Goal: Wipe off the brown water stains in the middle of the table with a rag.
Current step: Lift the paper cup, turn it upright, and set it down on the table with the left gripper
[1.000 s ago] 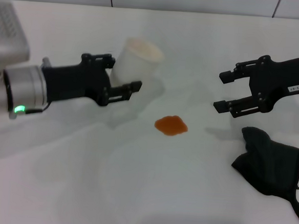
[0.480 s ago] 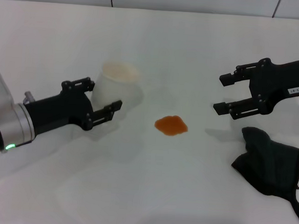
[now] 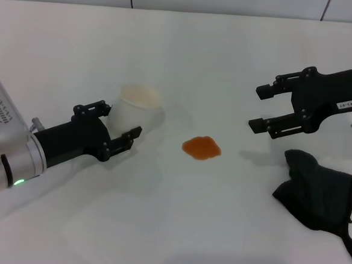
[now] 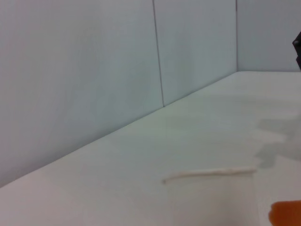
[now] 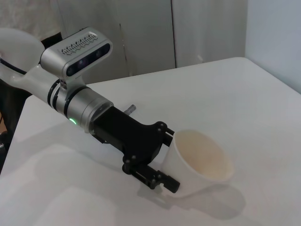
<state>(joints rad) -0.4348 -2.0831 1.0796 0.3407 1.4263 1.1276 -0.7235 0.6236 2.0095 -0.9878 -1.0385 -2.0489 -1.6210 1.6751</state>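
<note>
The brown water stain (image 3: 201, 148) is a small orange-brown blot in the middle of the white table (image 3: 175, 228). It also shows at the edge of the left wrist view (image 4: 285, 214). The black rag (image 3: 317, 189) lies crumpled at the right, near the table's front. My right gripper (image 3: 260, 106) is open and empty, hovering just behind the rag and to the right of the stain. My left gripper (image 3: 117, 123) is shut on a white paper cup (image 3: 139, 107), left of the stain. The right wrist view shows that gripper (image 5: 157, 157) clasping the tilted cup (image 5: 200, 165).
The cup's rim (image 4: 209, 173) shows low in the left wrist view, with the grey panelled wall (image 4: 94, 70) behind the table. Bare tabletop lies between the stain and the table's front edge.
My left arm has drawn back to the left and lowered with the cup, away from the stain. The right gripper, the rag and the stain have stayed in place.
</note>
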